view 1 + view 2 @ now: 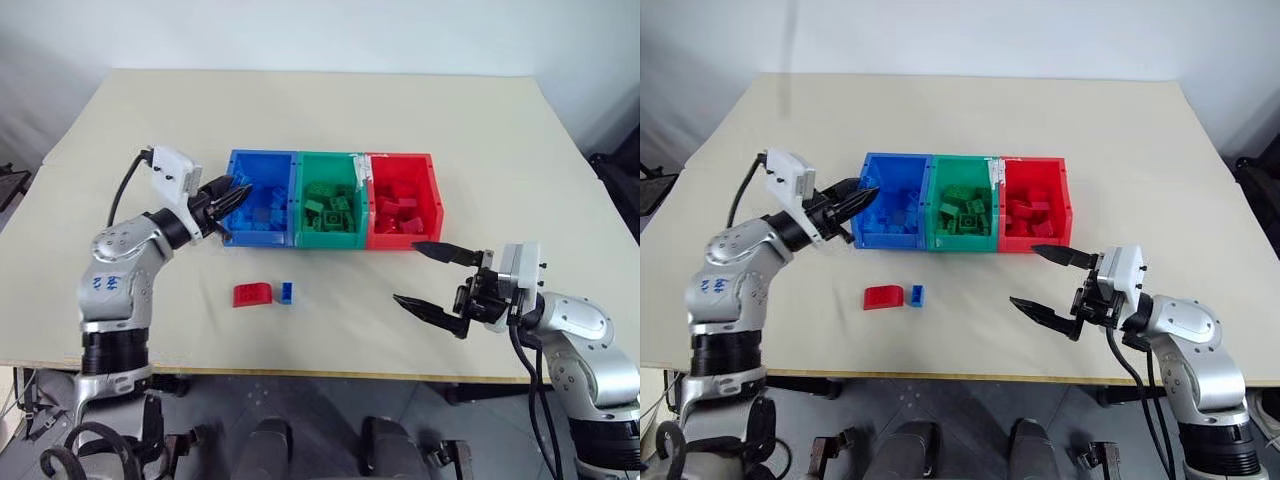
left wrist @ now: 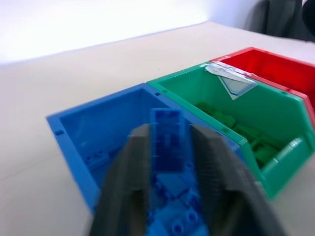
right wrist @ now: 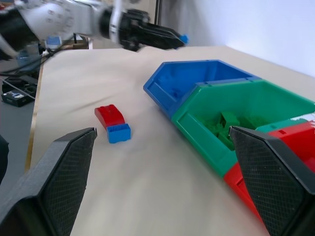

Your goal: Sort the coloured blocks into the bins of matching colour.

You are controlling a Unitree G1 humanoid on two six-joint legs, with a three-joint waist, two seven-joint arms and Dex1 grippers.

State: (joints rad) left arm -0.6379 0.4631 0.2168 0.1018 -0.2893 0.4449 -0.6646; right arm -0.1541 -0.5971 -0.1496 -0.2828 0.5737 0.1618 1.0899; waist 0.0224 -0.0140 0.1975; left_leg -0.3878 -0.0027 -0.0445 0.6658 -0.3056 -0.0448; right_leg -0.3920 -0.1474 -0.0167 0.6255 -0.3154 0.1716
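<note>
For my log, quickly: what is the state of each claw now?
Left claw: closed on a blue block, over the blue bin.
Right claw: open, holding nothing.

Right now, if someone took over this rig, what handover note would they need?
Left end effector: shut on a blue block, over the blue bin.
Right end effector: open, empty, above the table in front of the red bin.
Done: many blocks already lie in the blue, green and red bins.
Left: drop the held block; bin the red curved block and small blue block lying together on the table.
</note>
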